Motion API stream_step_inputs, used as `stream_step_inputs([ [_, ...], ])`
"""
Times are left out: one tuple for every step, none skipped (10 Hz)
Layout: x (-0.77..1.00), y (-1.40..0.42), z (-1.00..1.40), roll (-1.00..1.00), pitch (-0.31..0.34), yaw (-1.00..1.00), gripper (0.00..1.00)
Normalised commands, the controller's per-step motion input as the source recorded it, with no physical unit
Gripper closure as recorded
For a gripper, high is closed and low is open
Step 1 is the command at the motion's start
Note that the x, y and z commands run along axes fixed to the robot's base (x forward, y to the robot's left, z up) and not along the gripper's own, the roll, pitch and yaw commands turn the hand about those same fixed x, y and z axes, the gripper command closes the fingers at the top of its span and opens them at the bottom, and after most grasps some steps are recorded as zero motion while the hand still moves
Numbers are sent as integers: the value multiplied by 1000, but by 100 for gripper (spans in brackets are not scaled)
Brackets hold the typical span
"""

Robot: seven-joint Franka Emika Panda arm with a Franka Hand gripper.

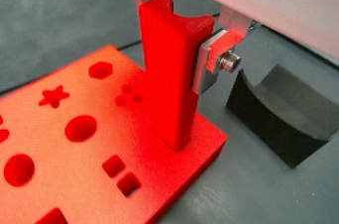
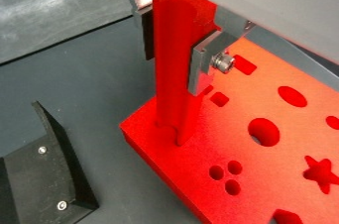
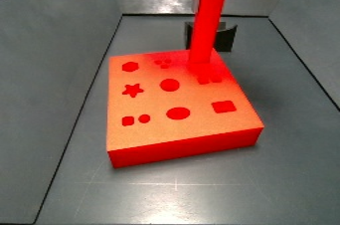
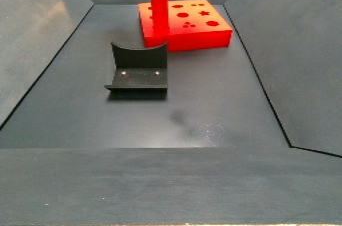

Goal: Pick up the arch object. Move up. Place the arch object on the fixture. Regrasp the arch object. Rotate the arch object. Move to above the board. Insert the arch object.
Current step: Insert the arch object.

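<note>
- The arch object point(image 1: 173, 69) is standing upright at a corner of the board point(image 1: 79, 154), with its lower end meeting the board's top face near the edge closest to the fixture point(image 1: 281, 109); whether it is already entering its hole cannot be told.
- The gripper point(image 2: 199, 55) is clamping the bar on its upper half; in both wrist views a silver finger point(image 1: 212, 55) is pressing flat against the bar's side, jaws closed to the bar's width.
- The bar is looking rigid, smooth and light, likely plastic; it is not bending under the grip.
- Its slick, plain faces are probably letting it slip or tilt if pushed down hard, so a hold on the flat sides, fairly high, is suiting the insertion.
- The fixture point(image 4: 138, 70) is sitting empty on the floor, close to the board point(image 4: 201, 25) in a side view.
</note>
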Motion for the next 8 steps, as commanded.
stream_step_inputs([
  [311,0,-449,0,0,40,100],
  [186,0,-451,0,0,0,100],
  [71,0,-471,17,0,0,100],
  [29,0,-449,4,0,0,100],
  [0,0,-400,0,-3,0,100],
  [0,0,-220,-49,-69,0,100],
  [-17,71,-134,-116,-161,0,100],
  [0,43,-43,-17,-36,0,100],
])
